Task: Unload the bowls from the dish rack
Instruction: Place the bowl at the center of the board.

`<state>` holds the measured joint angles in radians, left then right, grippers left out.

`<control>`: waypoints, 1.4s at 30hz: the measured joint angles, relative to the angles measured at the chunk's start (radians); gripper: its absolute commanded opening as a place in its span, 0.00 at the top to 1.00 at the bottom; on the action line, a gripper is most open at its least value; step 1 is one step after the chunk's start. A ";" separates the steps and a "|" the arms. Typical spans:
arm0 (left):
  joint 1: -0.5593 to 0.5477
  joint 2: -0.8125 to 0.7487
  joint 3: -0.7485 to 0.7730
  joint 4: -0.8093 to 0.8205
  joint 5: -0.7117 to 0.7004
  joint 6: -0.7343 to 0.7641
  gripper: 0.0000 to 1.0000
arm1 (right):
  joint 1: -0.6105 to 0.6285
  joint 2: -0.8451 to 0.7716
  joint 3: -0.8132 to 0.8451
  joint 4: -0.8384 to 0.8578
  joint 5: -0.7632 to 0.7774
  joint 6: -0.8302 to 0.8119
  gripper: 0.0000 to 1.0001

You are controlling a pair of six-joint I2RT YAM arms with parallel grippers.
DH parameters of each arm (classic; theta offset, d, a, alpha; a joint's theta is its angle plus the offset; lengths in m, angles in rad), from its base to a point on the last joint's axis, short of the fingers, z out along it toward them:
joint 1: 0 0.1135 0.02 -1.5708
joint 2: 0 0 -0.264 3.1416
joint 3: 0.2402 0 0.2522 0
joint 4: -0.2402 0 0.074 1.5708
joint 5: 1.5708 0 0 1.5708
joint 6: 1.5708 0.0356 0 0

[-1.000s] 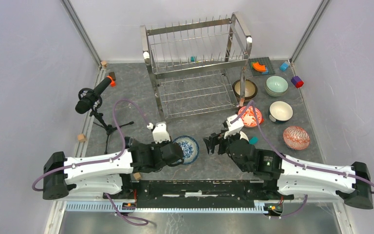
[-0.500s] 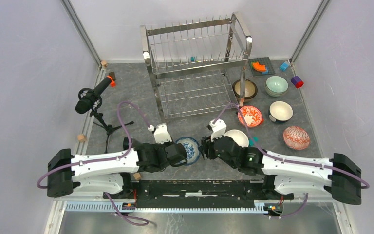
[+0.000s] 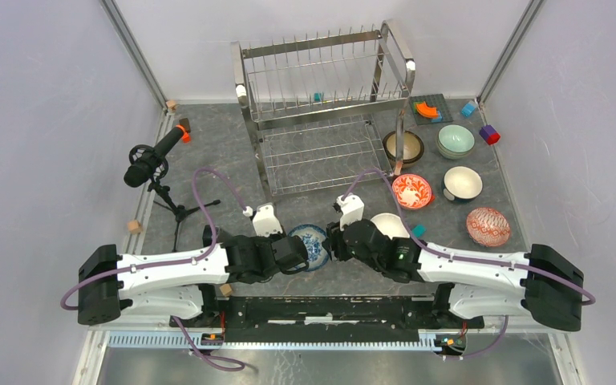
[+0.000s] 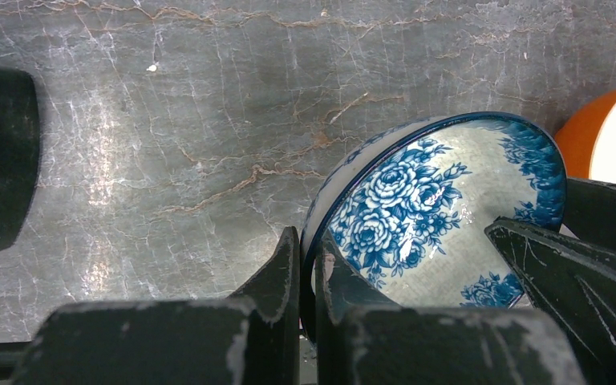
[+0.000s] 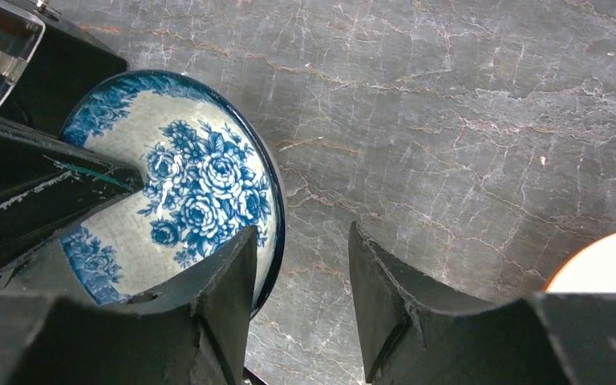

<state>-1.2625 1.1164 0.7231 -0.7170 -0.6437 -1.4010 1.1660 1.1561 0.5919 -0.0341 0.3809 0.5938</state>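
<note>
A blue-and-white bowl sits tilted between the two arms at the near middle of the table. My left gripper is shut on its left rim, one finger inside and one outside. My right gripper straddles the opposite rim of this bowl. Its left finger lies against the inside, while its right finger stands apart from the outside wall, so the jaws are open. The dish rack stands at the back with no bowls on it. Brown-gold, pale green and cream bowls rest right of it.
Two red-patterned bowls and an orange bowl lie by the right arm. A microphone on a tripod stands at the left. Toy blocks and an orange piece on a mat sit at the back right.
My right arm has swung left to the blue-and-white bowl, and its jaws have narrowed around the rim. The left gripper has kept its hold.
</note>
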 measured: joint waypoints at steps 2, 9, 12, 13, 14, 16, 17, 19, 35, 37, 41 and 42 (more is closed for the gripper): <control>0.000 0.000 0.000 0.000 0.000 -0.002 0.98 | -0.008 0.008 0.000 0.011 -0.009 0.005 0.52; 0.000 0.000 0.000 0.000 0.001 -0.010 0.98 | -0.017 0.045 0.022 0.019 -0.032 0.012 0.59; 0.000 0.000 0.000 0.000 0.001 -0.015 0.98 | -0.021 0.055 0.027 0.020 -0.042 0.013 0.65; 0.000 0.000 0.000 0.000 0.002 -0.015 0.98 | -0.022 0.057 0.027 0.021 -0.045 0.014 0.68; 0.000 0.000 0.000 0.000 0.002 -0.016 0.98 | -0.023 0.059 0.027 0.022 -0.048 0.016 0.70; 0.000 0.000 0.000 0.000 0.002 -0.016 0.98 | -0.024 0.064 0.027 0.030 -0.059 0.020 0.74; 0.000 0.000 0.000 0.000 0.002 -0.016 0.98 | -0.024 0.067 0.029 0.032 -0.064 0.021 0.76; 0.000 0.001 0.000 0.000 0.002 -0.016 0.98 | -0.024 0.072 0.032 0.034 -0.072 0.023 0.83; 0.000 -0.025 0.021 0.043 -0.001 0.193 0.17 | -0.047 0.054 0.084 -0.150 -0.069 -0.064 1.00; 0.000 -0.042 0.055 0.034 -0.011 0.293 0.16 | -0.059 0.032 0.107 -0.194 -0.077 -0.103 1.00; 0.000 -0.053 0.170 0.017 -0.051 0.553 0.14 | -0.095 0.023 0.175 -0.277 -0.104 -0.192 1.00; 0.000 -0.052 0.196 0.013 -0.060 0.609 0.14 | -0.099 0.024 0.188 -0.287 -0.107 -0.210 1.00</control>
<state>-1.2625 1.0641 0.9195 -0.7044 -0.7040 -0.7921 1.0668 1.1797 0.7803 -0.3214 0.2741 0.3840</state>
